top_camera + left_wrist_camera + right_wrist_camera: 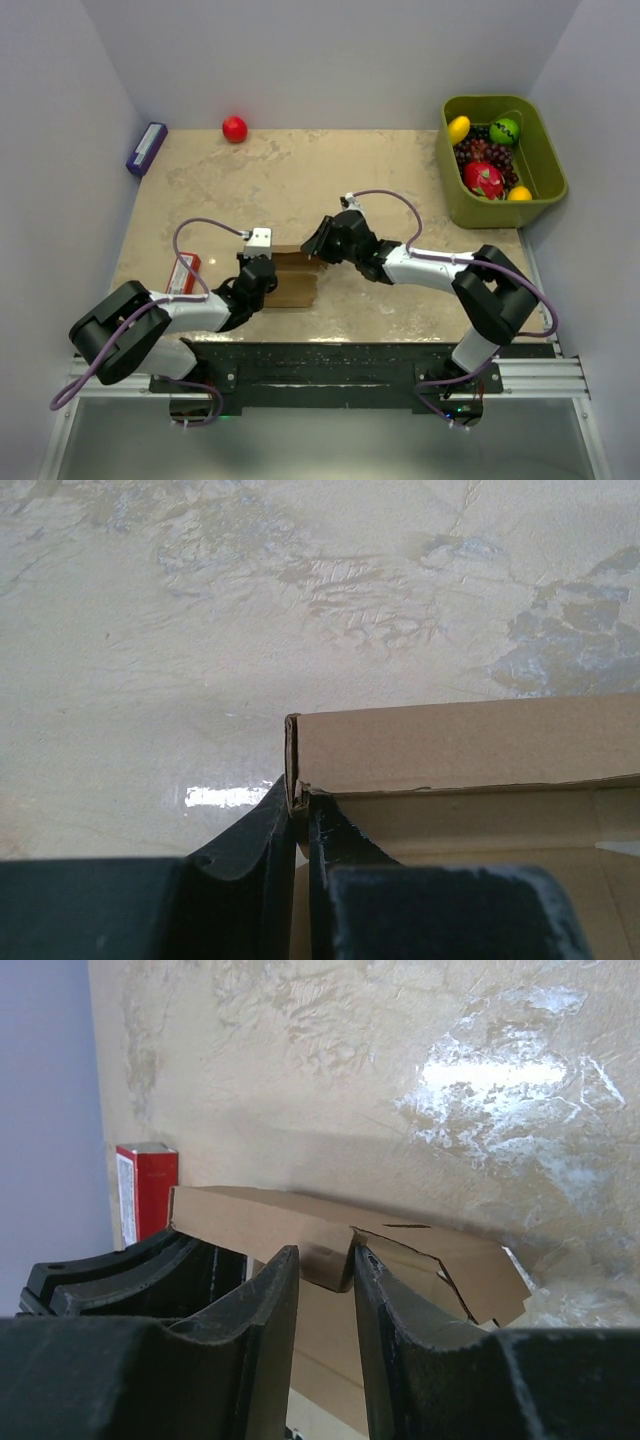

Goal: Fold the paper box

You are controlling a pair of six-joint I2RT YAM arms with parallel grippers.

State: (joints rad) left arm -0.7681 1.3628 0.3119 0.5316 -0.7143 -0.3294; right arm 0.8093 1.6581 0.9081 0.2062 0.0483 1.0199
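- Paper box (470, 745): matt brown cardboard, raw edge seen at the corner.
- Table (300, 180): mottled beige stone-look surface, glossy glare noted.
- Left gripper (300, 825) fingers: dark, smooth plastic, slight sheen.
- Bin (545, 190): olive plastic, smooth.

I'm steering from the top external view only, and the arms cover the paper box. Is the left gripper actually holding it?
Observer: Yes. In the left wrist view the left gripper is pinched shut on a corner of the paper box, on an upright wall's edge.
Operator: And the right gripper?
Observer: The right wrist view shows the right gripper closing on a cardboard flap between its fingers.
Operator: Anything past the box on that side?
Observer: A red packet lies just beyond the box's far end, near the wall.
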